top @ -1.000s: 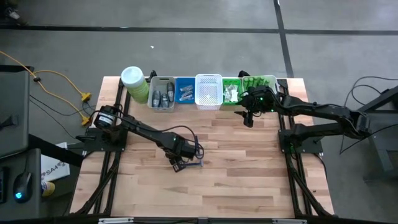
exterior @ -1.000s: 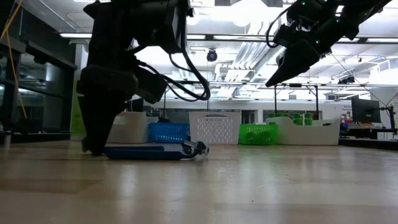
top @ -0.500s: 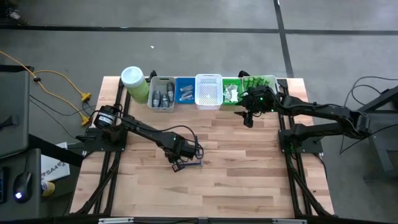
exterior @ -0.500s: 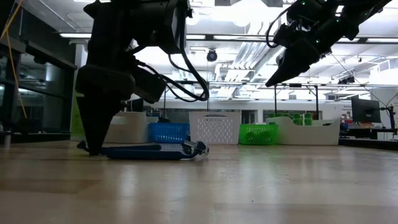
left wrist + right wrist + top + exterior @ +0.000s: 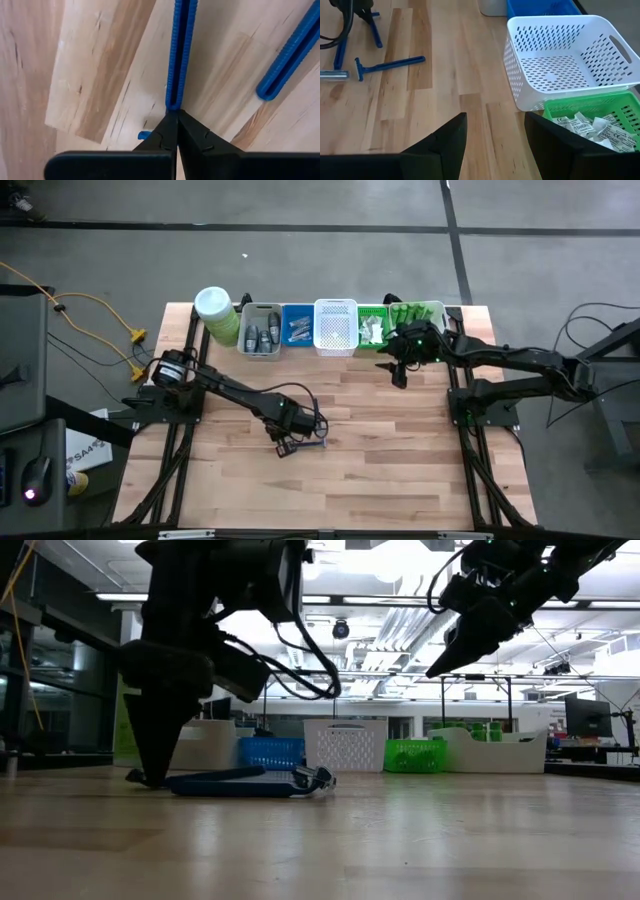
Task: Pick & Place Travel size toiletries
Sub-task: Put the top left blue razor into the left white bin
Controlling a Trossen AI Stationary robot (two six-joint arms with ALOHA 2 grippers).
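The toiletries in play are thin blue razors lying on the wooden table near its middle. My left gripper (image 5: 284, 447) stands over them, pointing down, shut on one razor (image 5: 178, 55). That razor's head (image 5: 312, 778) shows in the low view. A second blue handle (image 5: 290, 60) lies close beside it, and another razor (image 5: 390, 64) lies apart. My right gripper (image 5: 495, 135) hangs open in the air (image 5: 398, 370) in front of the green bin (image 5: 372, 328), touching nothing. My left gripper pinches the blue razor's handle at its free end (image 5: 172, 104) between its two fingertips. It comes from above, pointing down, with the handle running straight out from the fingers. The razor's head end (image 5: 305, 783) rests on the table.
A row of bins lines the far edge: grey (image 5: 260, 330), blue (image 5: 297, 325), white basket (image 5: 336, 326), green with sachets, and a pale tray of green bottles (image 5: 420, 312). A pale-green jar (image 5: 215, 315) stands at the row's left end. Bare wood lies toward the near edge.
My left gripper has shifted slightly at the razor's handle end. The handle now slopes a little instead of lying flat, while the head stays on the table.
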